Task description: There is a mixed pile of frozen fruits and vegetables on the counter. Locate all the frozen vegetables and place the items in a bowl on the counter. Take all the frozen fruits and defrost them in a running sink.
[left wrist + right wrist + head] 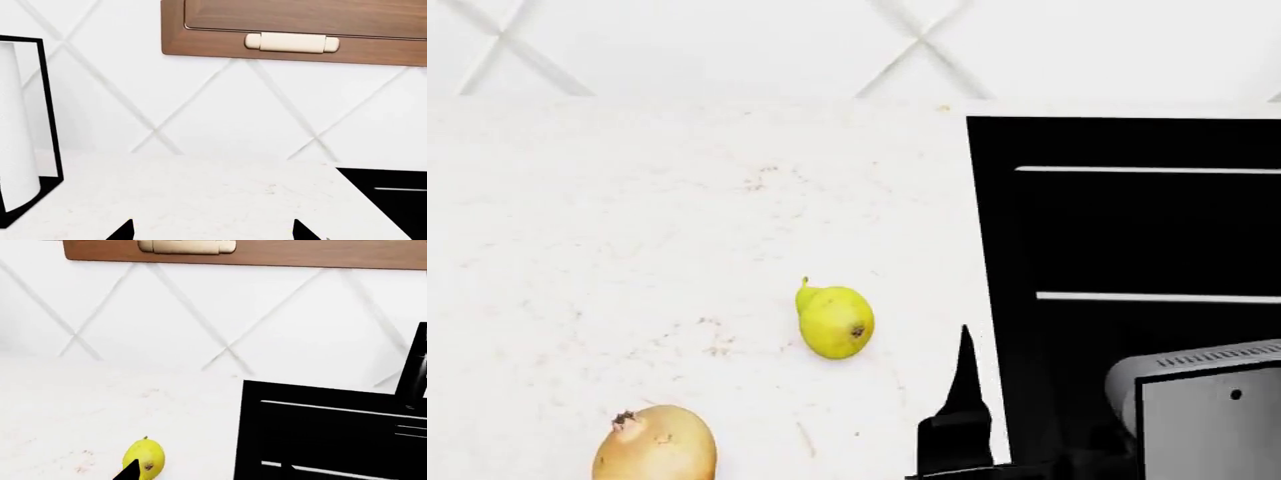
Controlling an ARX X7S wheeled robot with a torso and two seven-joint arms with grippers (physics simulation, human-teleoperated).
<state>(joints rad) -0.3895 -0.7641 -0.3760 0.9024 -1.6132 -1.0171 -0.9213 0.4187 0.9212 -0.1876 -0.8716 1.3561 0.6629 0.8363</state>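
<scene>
Pear [835,321], yellow, narrow-necked, stemmed

Left gripper [212,231] jaws spread; right gripper [1034,420] unclear

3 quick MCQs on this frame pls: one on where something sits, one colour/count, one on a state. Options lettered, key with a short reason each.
1. Where does the yellow pear lie?
A. in the sink
B. on the counter, left of the sink
C. in a bowl

2. How many food items show on the counter in the head view?
A. two
B. four
C. none

3. What is the right pincer doing with the pear?
A. clamped on it
B. lifting it over the basin
C. not holding it

Key: 1 B, the pear rests on white stone beside the black sink. 2 A, only the pear and a golden-tan item. 3 C, the pear lies free on the counter, beside one dark fingertip.
</scene>
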